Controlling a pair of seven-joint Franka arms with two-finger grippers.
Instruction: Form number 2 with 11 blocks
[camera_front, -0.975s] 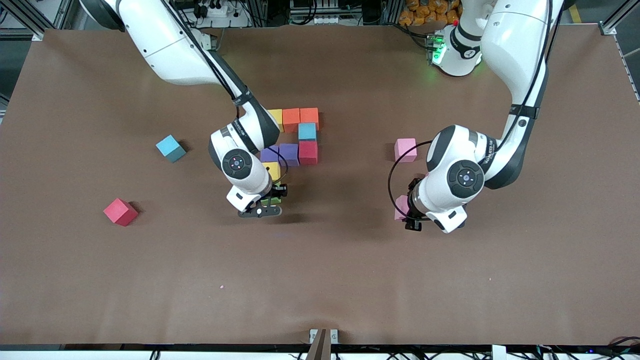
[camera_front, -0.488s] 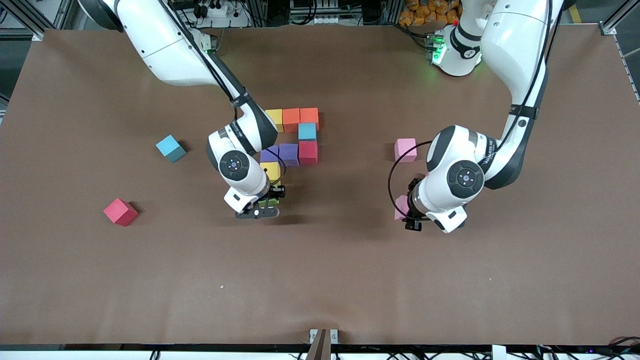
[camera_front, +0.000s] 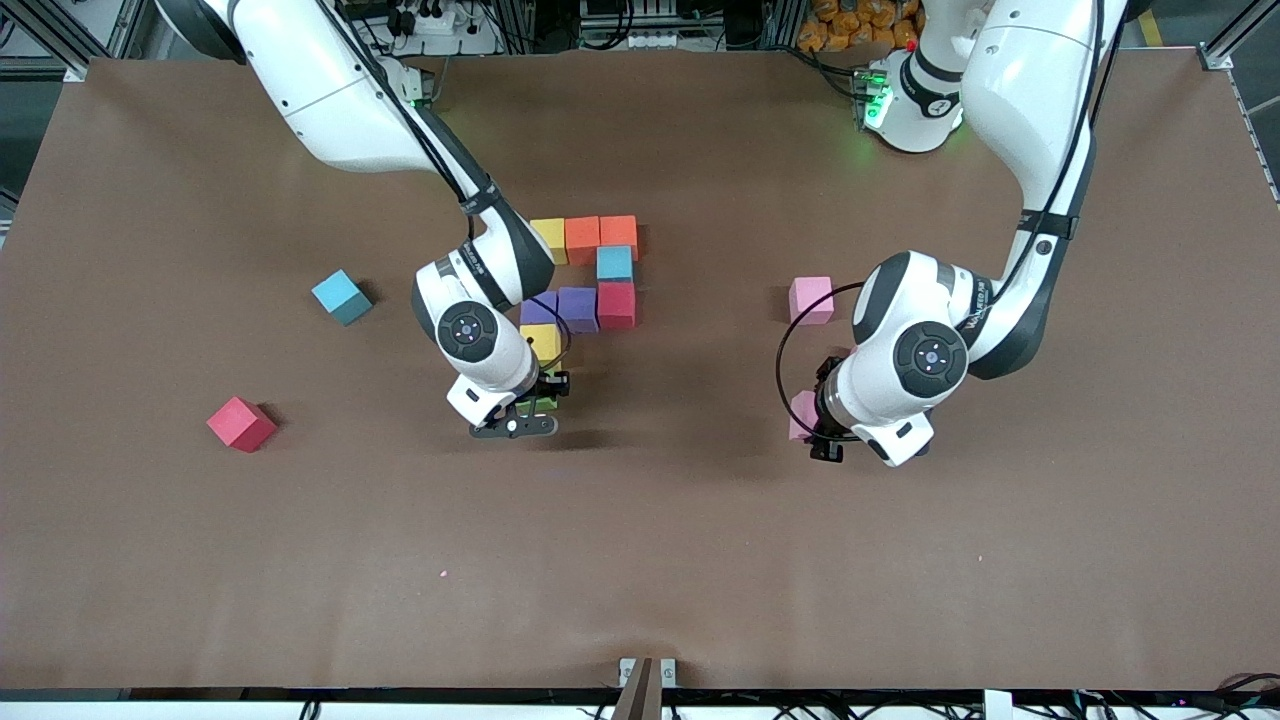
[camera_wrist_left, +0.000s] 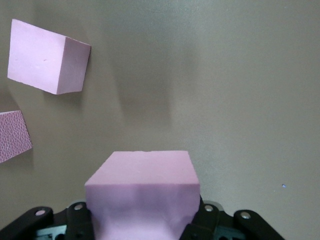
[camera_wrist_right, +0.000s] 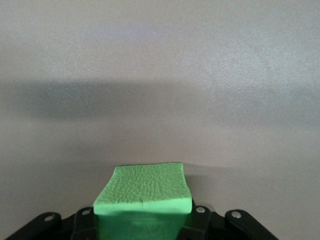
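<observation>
Reaching down over the table (camera_front: 200, 560) just nearer the camera than the partly built number 2 (camera_front: 585, 280), the right gripper (camera_front: 538, 400) clamps a green block (camera_wrist_right: 144, 197). Toward the left arm's end, the left gripper (camera_front: 812, 420) grips a pink block (camera_wrist_left: 142, 192), near another pink block (camera_front: 811, 299).
</observation>
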